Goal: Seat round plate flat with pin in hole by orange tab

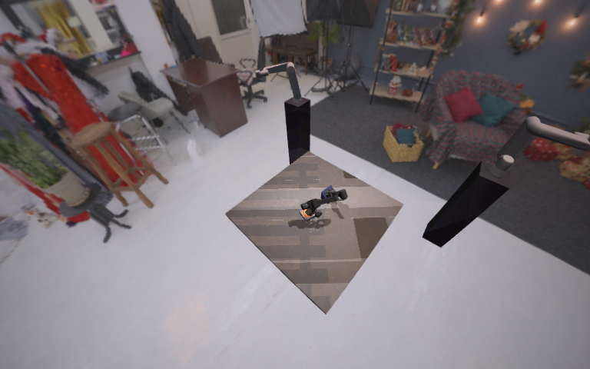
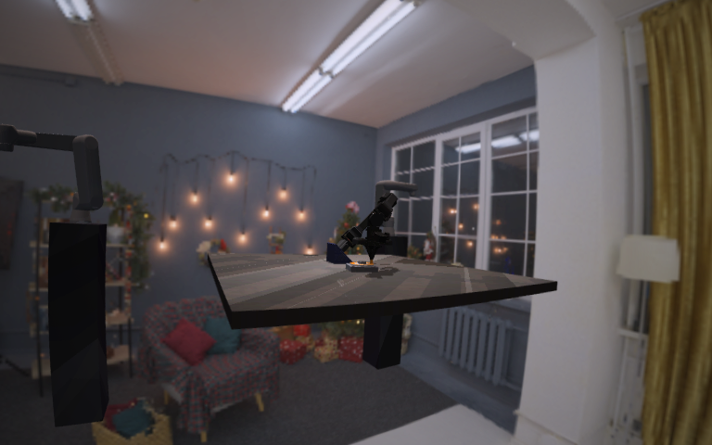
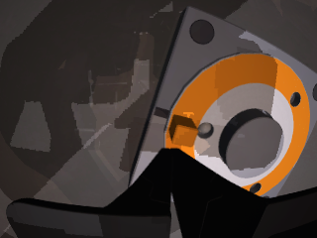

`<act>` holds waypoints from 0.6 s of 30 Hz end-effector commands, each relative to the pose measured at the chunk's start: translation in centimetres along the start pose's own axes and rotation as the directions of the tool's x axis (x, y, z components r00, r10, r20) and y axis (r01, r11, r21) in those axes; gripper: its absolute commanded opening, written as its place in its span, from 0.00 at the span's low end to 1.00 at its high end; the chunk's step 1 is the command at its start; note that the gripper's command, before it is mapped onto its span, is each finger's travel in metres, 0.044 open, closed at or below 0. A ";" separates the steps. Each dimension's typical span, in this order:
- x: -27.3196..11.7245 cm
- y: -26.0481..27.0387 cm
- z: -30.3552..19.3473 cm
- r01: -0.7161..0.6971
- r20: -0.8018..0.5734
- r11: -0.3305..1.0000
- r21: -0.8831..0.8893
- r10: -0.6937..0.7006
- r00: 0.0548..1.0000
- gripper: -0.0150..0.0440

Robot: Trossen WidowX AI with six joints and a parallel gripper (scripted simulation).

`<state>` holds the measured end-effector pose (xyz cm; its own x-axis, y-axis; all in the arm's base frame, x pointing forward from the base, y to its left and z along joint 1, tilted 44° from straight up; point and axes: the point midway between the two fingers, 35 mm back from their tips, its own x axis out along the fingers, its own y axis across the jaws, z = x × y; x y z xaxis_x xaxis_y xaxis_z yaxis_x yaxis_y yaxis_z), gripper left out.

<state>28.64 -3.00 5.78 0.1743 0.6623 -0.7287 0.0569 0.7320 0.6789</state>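
Wrist view showed round orange-and-grey rigid plate [image 3: 254, 122] seated on grey square base [image 3: 198, 47] around the post, black gripper [image 3: 173, 159] fully closed, empty, tip against raised orange tab [image 3: 180, 129]; judged stiff, light, best pushed at tab.

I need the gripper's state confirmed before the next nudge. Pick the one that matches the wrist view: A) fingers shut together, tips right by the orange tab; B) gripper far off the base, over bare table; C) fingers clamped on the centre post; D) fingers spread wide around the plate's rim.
A: the gripper shows its dark fingers closed into one point with nothing between them, ending right at the orange tab of the round plate.
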 end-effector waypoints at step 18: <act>-3.4 0.0 0.0 -0.003 0.006 1.000 0.002 0.003 1.000 0.25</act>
<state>28.04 -5.20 8.28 0.1785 0.6639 -0.7262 0.0568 0.7299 0.6812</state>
